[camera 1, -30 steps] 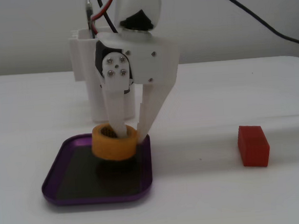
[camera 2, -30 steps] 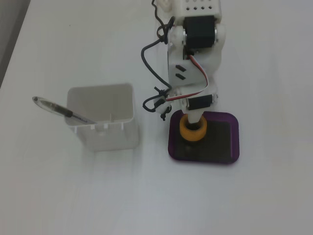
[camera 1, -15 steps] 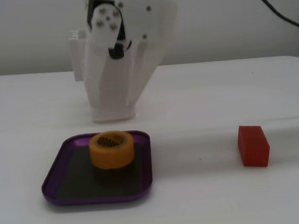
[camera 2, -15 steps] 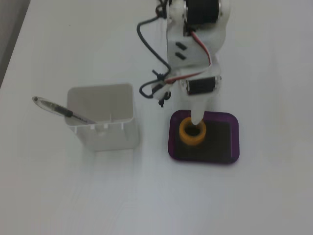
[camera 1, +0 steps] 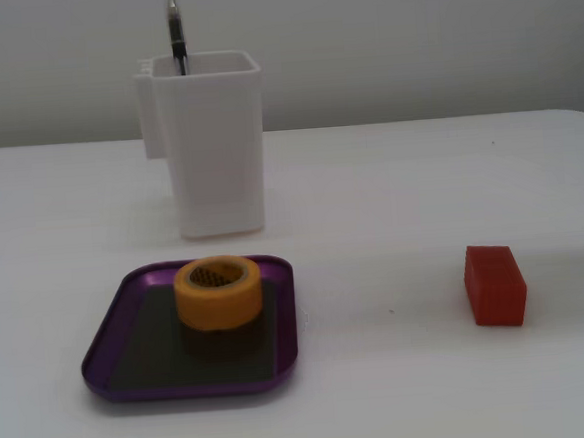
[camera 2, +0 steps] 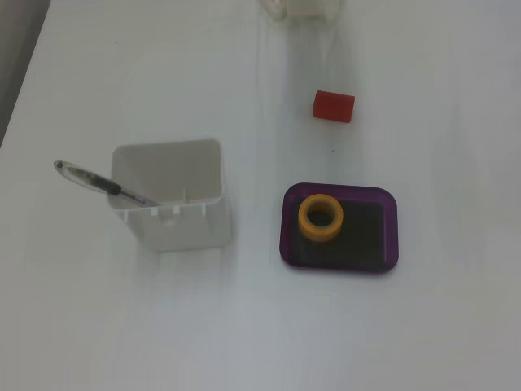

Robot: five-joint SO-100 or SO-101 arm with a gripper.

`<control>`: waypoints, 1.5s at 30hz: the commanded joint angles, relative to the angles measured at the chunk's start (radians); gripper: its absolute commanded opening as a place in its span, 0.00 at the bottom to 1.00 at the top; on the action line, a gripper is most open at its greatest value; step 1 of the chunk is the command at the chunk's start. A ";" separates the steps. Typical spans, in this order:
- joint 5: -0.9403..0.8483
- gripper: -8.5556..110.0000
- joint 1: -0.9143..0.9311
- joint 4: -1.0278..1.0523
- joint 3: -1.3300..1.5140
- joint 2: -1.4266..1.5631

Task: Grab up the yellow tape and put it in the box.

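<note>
The yellow tape [camera 1: 217, 292] is a thick yellow-orange roll that lies flat, core up, on the dark floor of the box [camera 1: 106, 352], a shallow purple tray. It sits toward the tray's far edge in a fixed view. In another fixed view the tape [camera 2: 320, 218] lies in the left half of the box [camera 2: 389, 228]. No gripper shows in the first fixed view. Only the gripper's white fingers show at the top edge of the other.
A tall white container [camera 1: 215, 144] with a pen [camera 2: 102, 184] in it stands behind the tray; it also shows in another fixed view [camera 2: 171, 195], left of the tray. A red block [camera 1: 495, 284] lies on the white table, apart from the tray, also seen from above [camera 2: 334, 106].
</note>
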 commanded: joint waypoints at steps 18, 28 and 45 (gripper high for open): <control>0.005 0.15 0.084 -0.465 1.480 1.074; 0.006 0.15 0.084 -0.611 1.953 1.528; 0.091 0.08 0.083 -0.586 2.143 1.534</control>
